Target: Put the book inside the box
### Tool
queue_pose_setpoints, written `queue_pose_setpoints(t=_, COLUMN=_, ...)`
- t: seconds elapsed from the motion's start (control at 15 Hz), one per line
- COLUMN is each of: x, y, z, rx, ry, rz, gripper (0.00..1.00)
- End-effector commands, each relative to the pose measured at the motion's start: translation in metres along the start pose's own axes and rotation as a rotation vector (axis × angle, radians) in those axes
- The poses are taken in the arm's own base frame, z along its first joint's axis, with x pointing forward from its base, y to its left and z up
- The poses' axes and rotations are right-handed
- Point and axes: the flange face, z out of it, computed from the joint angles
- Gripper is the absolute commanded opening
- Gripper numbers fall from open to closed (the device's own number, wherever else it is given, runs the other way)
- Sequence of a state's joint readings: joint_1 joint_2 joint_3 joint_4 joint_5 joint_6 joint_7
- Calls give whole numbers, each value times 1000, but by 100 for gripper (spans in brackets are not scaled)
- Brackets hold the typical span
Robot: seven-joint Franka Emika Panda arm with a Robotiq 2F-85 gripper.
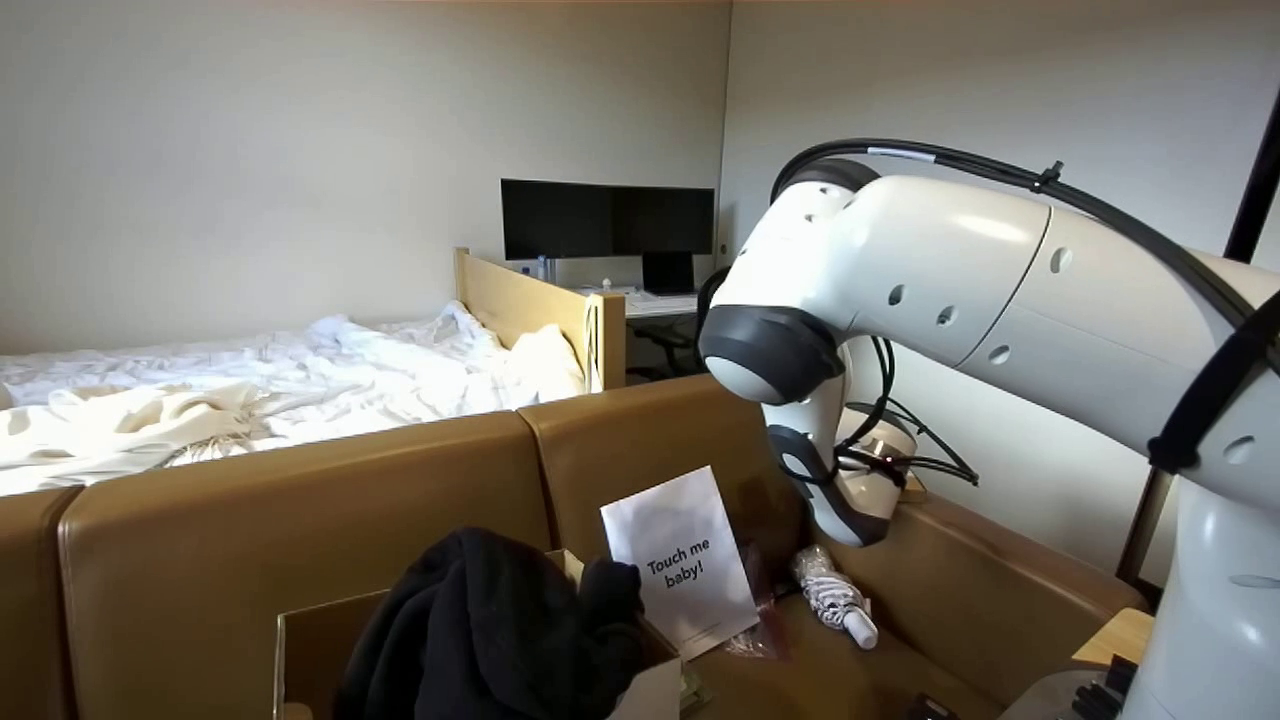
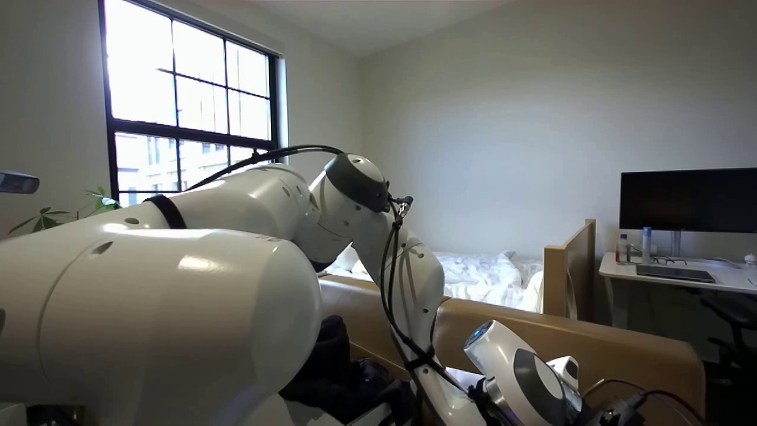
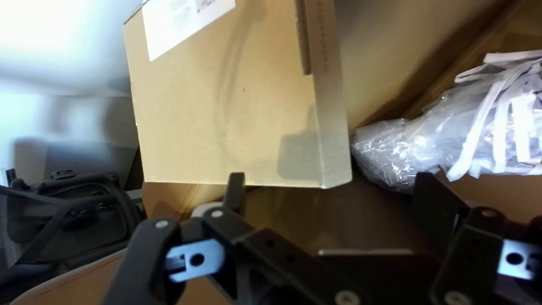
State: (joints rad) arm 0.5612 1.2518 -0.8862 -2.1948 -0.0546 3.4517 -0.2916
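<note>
Behind the sofa (image 1: 300, 530): bed (image 1: 300, 372); desk (image 2: 728, 281)

You're seeing a glossy white arm (image 1: 930, 265) dotted with round recesses (image 1: 946, 316); dark grey covers (image 1: 795, 342) are capping its joints, black cables (image 1: 1150, 242) are running along it, and silver screws (image 3: 217, 213) are studding your black jaws.

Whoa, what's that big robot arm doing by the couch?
The robot arm reaches over the sofa. Its gripper is open and holding nothing, near a brown cardboard package and a plastic-wrapped bundle. Black cloth is bunched at the top of an open box, with a tilted white printed sheet beside it. The job is to put a book in a box, probably that one, but I can't pick out the book for sure.
</note>
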Motion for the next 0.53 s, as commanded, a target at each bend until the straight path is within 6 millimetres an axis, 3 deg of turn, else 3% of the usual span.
queue_pose_setpoints(t=0.0, x=6, y=-2, z=11, rx=-25, ry=8, rz=-53, gripper=100)
queue_pose_setpoints(t=0.47, x=35, y=-6, z=37, rx=-119, ry=38, rz=-106, gripper=100)
